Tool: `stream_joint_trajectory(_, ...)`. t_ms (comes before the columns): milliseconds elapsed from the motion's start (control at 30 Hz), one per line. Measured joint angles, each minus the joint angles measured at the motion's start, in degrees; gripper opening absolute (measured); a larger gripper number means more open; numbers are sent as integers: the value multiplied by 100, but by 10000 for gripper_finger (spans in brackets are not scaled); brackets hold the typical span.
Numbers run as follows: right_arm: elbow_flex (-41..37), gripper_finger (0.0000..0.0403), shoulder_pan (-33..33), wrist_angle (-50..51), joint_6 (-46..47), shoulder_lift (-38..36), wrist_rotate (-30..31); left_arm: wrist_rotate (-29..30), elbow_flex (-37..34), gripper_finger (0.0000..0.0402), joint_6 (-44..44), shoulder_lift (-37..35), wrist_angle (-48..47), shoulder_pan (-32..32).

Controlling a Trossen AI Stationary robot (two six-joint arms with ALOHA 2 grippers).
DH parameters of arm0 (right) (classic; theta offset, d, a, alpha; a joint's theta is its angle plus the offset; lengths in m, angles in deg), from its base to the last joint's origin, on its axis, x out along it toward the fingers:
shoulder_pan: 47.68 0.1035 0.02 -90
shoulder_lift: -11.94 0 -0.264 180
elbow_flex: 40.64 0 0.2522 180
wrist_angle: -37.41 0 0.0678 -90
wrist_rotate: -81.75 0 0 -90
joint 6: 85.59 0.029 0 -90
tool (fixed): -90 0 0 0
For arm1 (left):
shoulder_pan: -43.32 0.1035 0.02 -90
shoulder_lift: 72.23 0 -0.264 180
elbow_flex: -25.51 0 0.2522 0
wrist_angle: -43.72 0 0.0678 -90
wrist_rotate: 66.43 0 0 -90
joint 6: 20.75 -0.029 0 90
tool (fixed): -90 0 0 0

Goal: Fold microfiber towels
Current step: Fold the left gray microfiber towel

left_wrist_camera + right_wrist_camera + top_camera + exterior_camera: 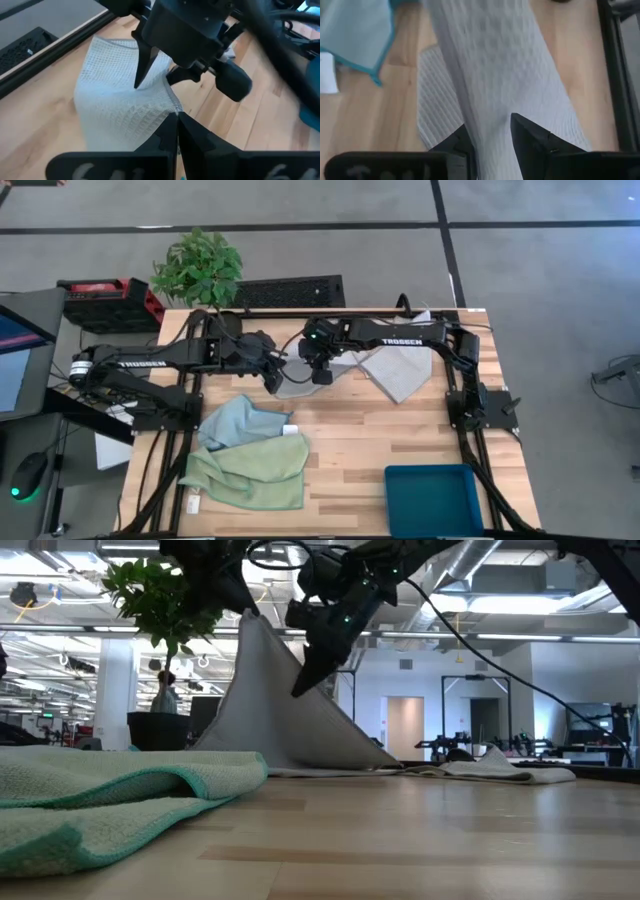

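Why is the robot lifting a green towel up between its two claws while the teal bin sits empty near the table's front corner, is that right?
Not quite: the lifted towel is light grey, as the low view shows. The green towel lies flat on the table. The left claw pinches the grey one, the right claw straddles it, and the teal bin is empty.

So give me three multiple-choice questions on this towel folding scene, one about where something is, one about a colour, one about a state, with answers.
1. Where is the rigid dark teal rectangular bin?
A. near the table's front edge, on the right arm's side
B. beside the plant
C. under the left arm

2. What colour is the soft cloth that lies partly over the light blue microfiber towel?
A. red
B. pale green
C. black

3. How does the left gripper stand?
A. wide open
B. shut on the light grey waffle-weave towel
C. resting in the bin

Answers: 1 A, the high view shows it there. 2 B, the pale green towel overlaps the blue one. 3 B, its fingers pinch the lifted grey towel's edge.
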Motion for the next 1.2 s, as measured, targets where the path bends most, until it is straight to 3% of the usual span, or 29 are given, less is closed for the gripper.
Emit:
stream_joint_trajectory(267,0,120,-121,359,-6,0,278,73,418,0,-1,0,-707,0)
stream_joint_trajectory(1200,2,120,-559,1742,161,0,444,389,1145,0,-5,0,-1369,0)
